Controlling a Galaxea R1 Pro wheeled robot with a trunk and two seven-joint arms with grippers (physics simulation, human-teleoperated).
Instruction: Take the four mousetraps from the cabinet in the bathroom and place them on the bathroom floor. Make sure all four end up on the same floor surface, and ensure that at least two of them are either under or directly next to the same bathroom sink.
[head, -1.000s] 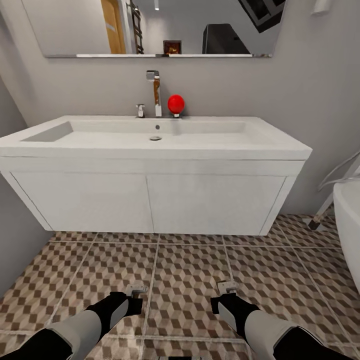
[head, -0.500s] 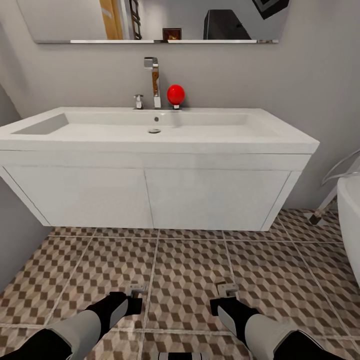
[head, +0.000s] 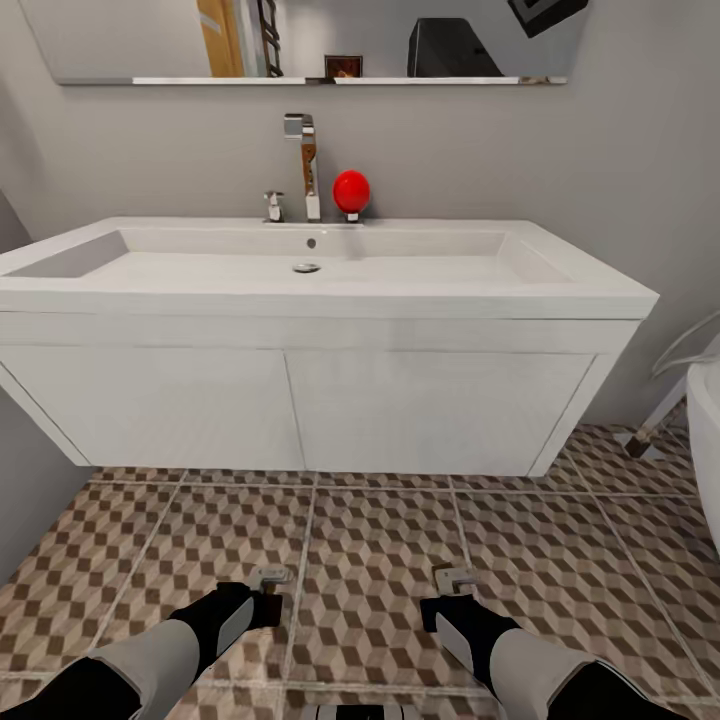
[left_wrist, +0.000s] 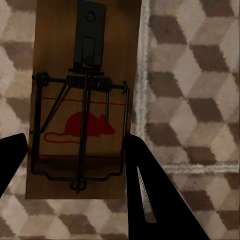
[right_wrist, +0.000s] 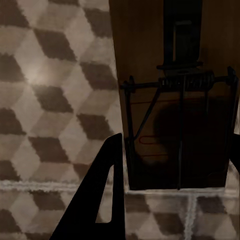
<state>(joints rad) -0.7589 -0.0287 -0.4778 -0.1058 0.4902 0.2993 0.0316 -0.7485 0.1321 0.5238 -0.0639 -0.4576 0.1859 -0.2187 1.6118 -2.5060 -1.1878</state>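
Facing the sink (head: 310, 270), each arm held a mousetrap low over the bathroom floor (head: 380, 540), the left gripper (left_wrist: 75, 165) clamped on one mousetrap (left_wrist: 82, 95) and the right gripper (right_wrist: 175, 165) on another mousetrap (right_wrist: 175, 90), presumably for laying near the vanity's front edge.

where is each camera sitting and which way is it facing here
Head view: on the robot's head, looking forward and down at the sink; both forearms, left gripper and right gripper show.
Left wrist view: along the fingers at a mousetrap between them.
Right wrist view: along its finger at another mousetrap.
Shared: the cube-patterned bathroom floor.
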